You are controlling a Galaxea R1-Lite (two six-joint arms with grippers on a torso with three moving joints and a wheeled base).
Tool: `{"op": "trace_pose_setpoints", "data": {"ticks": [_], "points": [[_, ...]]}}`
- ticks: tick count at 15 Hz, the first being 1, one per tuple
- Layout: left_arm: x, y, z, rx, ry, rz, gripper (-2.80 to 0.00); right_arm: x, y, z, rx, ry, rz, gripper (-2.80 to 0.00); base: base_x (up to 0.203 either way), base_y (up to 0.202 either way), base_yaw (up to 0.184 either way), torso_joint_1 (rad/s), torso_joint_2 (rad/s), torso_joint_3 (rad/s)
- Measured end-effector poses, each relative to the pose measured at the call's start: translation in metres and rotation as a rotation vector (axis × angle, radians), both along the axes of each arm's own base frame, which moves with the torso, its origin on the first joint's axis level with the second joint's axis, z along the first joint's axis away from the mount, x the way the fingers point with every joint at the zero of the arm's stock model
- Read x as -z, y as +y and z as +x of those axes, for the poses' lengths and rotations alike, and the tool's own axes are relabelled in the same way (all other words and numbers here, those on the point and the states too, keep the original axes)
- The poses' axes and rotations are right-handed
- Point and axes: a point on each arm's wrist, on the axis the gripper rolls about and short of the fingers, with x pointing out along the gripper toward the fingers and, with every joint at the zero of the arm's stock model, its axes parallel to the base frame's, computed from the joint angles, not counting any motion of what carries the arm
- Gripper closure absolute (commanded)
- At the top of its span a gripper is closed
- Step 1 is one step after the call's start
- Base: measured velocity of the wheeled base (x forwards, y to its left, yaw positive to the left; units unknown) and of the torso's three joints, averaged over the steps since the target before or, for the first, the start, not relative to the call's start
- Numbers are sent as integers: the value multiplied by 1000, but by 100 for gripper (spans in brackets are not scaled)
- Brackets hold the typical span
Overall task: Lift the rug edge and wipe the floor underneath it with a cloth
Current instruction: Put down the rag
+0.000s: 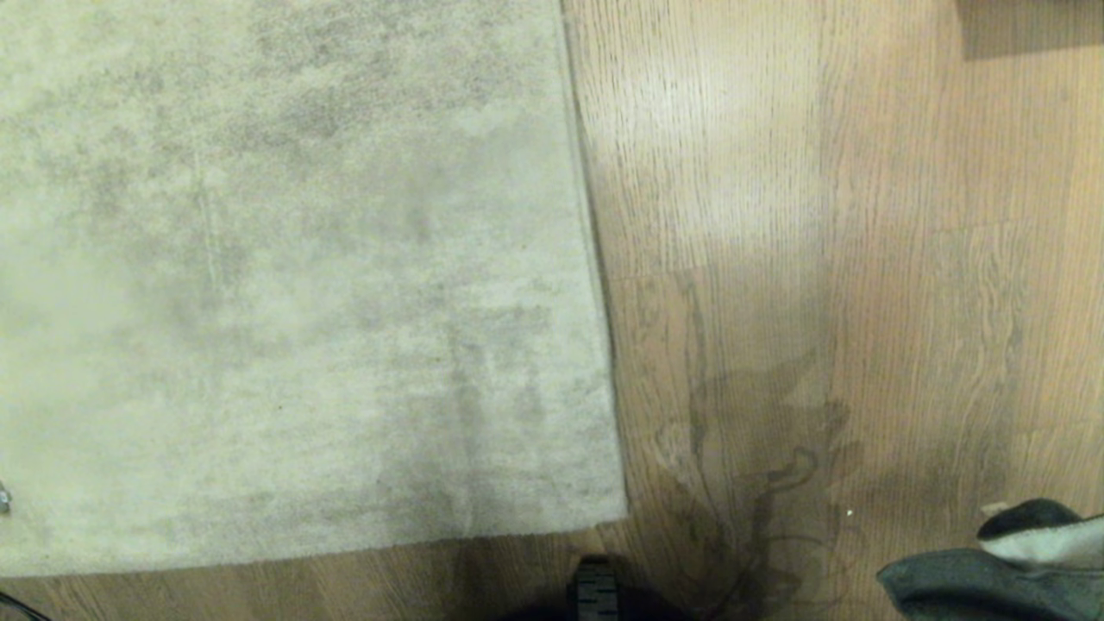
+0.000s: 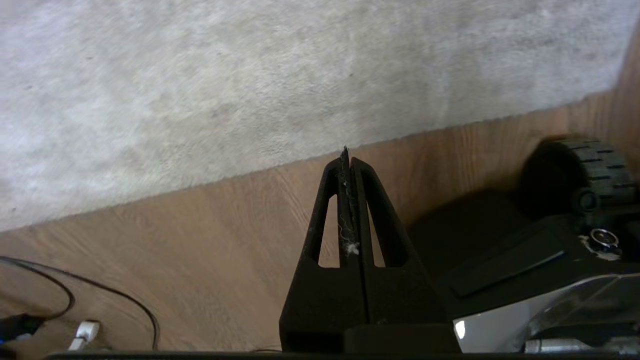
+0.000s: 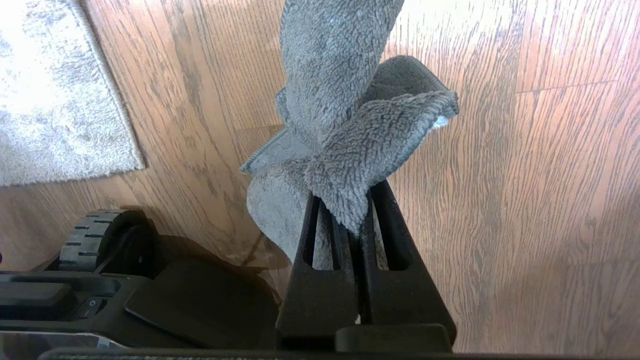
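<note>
Rug (image 1: 285, 285) lies flat on the floor (image 1: 819, 259), with its corner near the robot's base; the rug edge (image 1: 595, 259) runs away from the robot, a second edge runs across just ahead of the base wheel (image 1: 597, 591), and neither is lifted. Left tool (image 2: 348, 152) is clenched on nothing, tips together with a bit of lint between them, hanging over bare floor just beside the near rug edge (image 2: 310, 157). Right tool (image 3: 357, 220) grips the cloth (image 3: 345, 125), which bunches and flops above its fingers; in the head view the cloth (image 1: 992, 578) sits low on the robot's right, well apart from the rug. Risks as judged from here: the left tool cannot take the edge with its fingers pressed together, and a thin flat border may slide away or be pushed along rather than pinched, leaving nothing lifted. A shallow pinch could let the rug drop back onto the cloth in mid-wipe. The cloth is held by a small fold, so dragging it on the floor might pull it free. A black cable (image 2: 100, 300) lies on the floor near the left arm and could snag. The wheel close to the rug could ride onto it if the base moves.
</note>
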Motion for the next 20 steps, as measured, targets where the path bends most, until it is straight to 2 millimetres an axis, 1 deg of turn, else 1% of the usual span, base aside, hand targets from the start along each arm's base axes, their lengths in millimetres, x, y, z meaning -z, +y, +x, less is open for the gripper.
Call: {"op": "trace_pose_setpoints", "data": {"ticks": [8, 12, 20], "points": [[5, 0, -20, -32, -225, -38, 0, 0, 0, 0, 0, 1, 0, 0, 0, 0, 0, 0, 0, 0], [6, 1, -22, -45, -253, -75, 0, 0, 0, 0, 0, 0, 1, 0, 0, 0, 0, 0, 0, 0], [6, 1, -23, -47, -256, -78, 0, 0, 0, 0, 0, 0, 1, 0, 0, 0, 0, 0, 0, 0]]}}
